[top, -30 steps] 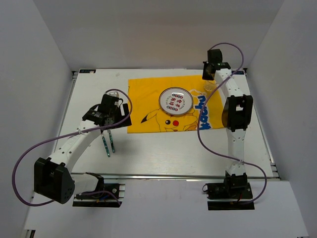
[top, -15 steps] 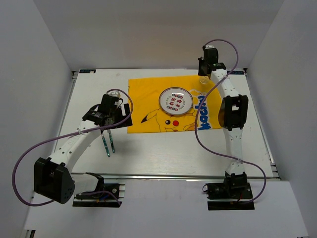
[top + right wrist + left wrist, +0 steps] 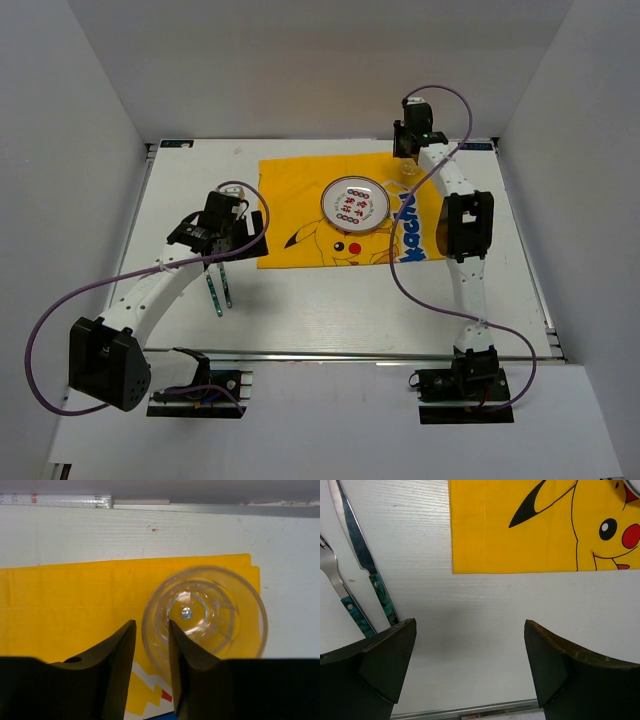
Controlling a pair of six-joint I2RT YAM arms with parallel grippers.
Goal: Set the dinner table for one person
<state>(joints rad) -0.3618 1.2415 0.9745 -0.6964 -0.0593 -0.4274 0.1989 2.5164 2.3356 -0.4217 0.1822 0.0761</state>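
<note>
A clear drinking glass (image 3: 210,611) stands upright over the far right corner of the yellow Pikachu cloth (image 3: 75,605). My right gripper (image 3: 151,625) is opening around the glass's left wall, one finger inside and one outside. From above, the glass (image 3: 409,175) sits just below that gripper (image 3: 408,156). A patterned plate (image 3: 354,204) lies on the cloth (image 3: 295,200). A green-handled knife (image 3: 365,565) and fork (image 3: 340,595) lie side by side on the white dinner table (image 3: 330,310), left of the cloth. My left gripper (image 3: 470,625) is open and empty above bare table beside them.
The table's metal rail (image 3: 210,507) runs close behind the glass. The near rail (image 3: 470,711) shows below my left fingers. White walls enclose the table on the left, back and right.
My right gripper has carried the glass leftward along the cloth's far edge. The left arm, cutlery and plate have not moved.
</note>
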